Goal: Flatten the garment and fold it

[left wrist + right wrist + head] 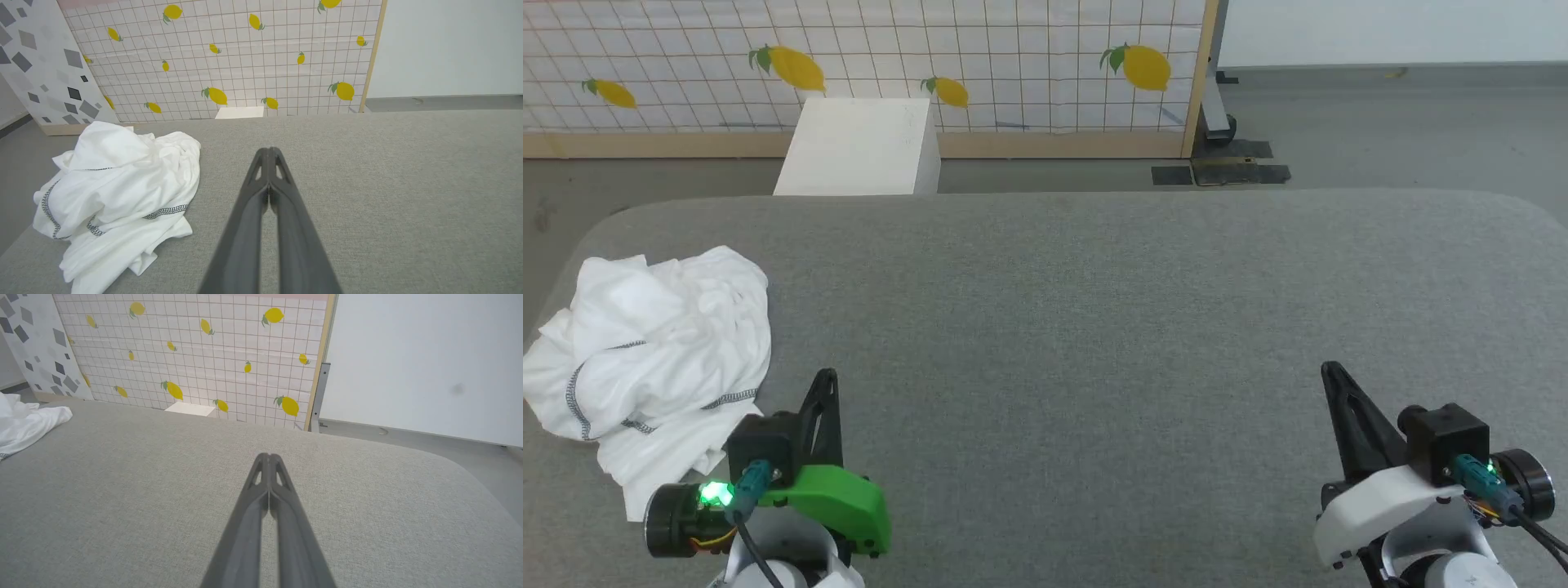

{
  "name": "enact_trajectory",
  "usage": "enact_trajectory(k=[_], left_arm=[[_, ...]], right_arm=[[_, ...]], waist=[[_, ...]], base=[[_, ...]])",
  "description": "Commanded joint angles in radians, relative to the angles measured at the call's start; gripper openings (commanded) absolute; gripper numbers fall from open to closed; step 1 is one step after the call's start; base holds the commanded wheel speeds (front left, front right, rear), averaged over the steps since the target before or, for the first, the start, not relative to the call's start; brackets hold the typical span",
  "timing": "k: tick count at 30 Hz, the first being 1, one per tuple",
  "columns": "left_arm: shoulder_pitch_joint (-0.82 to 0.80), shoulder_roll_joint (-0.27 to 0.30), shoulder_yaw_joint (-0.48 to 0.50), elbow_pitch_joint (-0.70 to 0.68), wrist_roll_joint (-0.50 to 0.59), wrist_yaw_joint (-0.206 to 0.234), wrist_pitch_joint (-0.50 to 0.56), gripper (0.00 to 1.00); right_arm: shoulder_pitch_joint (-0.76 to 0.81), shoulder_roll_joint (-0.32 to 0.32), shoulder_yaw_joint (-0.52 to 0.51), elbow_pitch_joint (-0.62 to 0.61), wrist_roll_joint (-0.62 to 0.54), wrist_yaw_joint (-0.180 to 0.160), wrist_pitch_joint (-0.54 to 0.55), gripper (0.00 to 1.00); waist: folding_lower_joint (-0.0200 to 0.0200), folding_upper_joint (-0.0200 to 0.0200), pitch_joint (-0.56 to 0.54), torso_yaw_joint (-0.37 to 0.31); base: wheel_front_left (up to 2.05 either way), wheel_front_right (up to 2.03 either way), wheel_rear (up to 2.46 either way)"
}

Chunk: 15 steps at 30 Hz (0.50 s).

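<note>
The left claw (827,382) is at the near left of the grey table (1094,327), its two dark fingers pressed flat together and pointing away across the cloth top. The right claw (1331,374) stands the same way at the near right, fingers pressed together too, well apart from the left one, with bare table between them. Just left of the left claw and a little farther out, the shirt (654,351) lies in a crumpled white heap at the table's left edge, apart from the fingers, with dark zigzag stitching showing in its folds. Past the far edge a white box (858,147) stands on the floor (1380,122) against a tiled screen (1013,57) printed with lemons.
</note>
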Motion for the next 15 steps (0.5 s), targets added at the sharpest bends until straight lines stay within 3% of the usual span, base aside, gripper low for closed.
enact_trajectory(k=[1,15], left_arm=[[0.011,-0.003,0.002,-0.003,0.013,0.007,0.001,0.0],[0.011,-0.003,0.002,-0.003,0.013,0.007,0.001,0.0]], right_arm=[[-0.015,0.003,0.001,-0.005,-0.006,-0.002,0.0,0.0],[-0.015,0.003,0.001,-0.005,-0.006,-0.002,0.0,0.0]], waist=[[0.0,0.0,0.0,0.0],[0.0,0.0,0.0,0.0]], base=[[0.0,0.0,0.0],[0.0,0.0,0.0]])
